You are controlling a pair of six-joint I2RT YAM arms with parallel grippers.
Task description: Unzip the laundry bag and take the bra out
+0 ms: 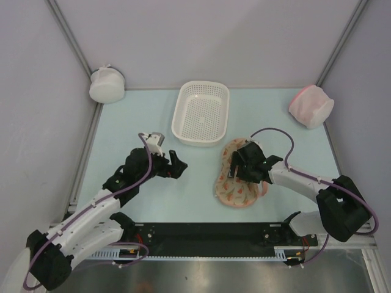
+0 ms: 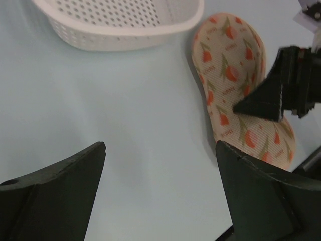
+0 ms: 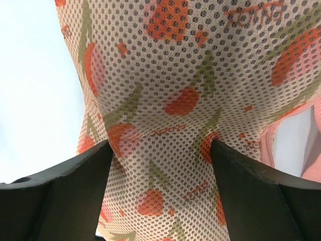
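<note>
Where the table spreads before the white basket, the laundry bag is laid flat just off the basket's near right corner. Off its near left corner the left gripper is held wide open; the right gripper is set on the bag, fingers wide, mesh between them.

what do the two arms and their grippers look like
Both arms are white links with bulky black joints, the left arm and right arm alike. A purple cable loops along each. The left gripper and right gripper have matte black wedge-shaped fingers.
</note>
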